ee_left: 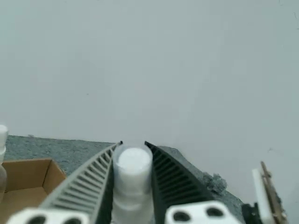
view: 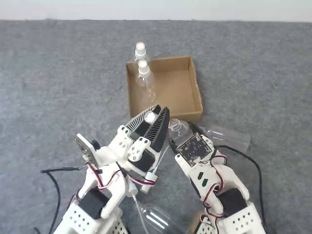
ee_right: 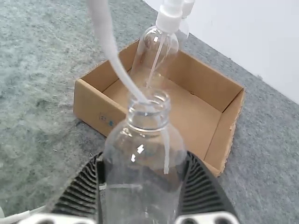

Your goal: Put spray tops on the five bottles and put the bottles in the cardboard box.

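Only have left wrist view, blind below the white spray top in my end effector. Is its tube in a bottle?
Observer: Yes. The thin tube of the white plastic spray top enters the open neck of a clear plastic bottle.
Operator: What holds that bottle?
Observer: The right end effector, shut on its body.
Operator: Box?
Observer: Two capped clear bottles stand in the brown cardboard box, far left corner.

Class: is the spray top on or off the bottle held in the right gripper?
Off. The bottle has an open neck, with just the dip tube entering it; the spray top sits clamped in the left gripper.
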You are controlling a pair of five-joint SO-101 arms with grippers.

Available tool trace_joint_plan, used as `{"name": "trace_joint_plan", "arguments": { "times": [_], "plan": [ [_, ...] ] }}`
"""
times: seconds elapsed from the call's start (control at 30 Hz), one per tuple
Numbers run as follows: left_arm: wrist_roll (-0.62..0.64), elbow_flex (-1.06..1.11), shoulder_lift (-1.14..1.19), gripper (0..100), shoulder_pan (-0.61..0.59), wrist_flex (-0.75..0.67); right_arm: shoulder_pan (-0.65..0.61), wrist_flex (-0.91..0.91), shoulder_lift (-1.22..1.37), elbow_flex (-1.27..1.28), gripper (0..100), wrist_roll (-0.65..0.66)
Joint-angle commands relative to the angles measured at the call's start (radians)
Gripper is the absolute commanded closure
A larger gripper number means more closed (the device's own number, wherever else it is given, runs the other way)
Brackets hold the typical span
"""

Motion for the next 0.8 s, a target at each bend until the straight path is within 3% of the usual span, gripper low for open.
{"name": "trace_joint_plan", "arguments": {
  "times": [0.0,0.5,0.6,0.77],
  "plan": [
    [-0.044,-0.008,-0.017,99,0.009,0.006,-0.005,-0.022,-0.018,-0.028,99.3,0.006],
    [-0.089,0.027,-0.012,99,0.012,0.018,-0.005,-0.050,-0.018,-0.054,99.3,0.003],
    [-0.091,0.027,-0.014,99,0.064,0.071,-0.007,-0.050,-0.018,-0.054,99.3,0.003],
    [-0.086,0.025,-0.014,89,0.095,0.094,-0.007,-0.045,-0.018,-0.051,99.3,0.005]
  ]
}}
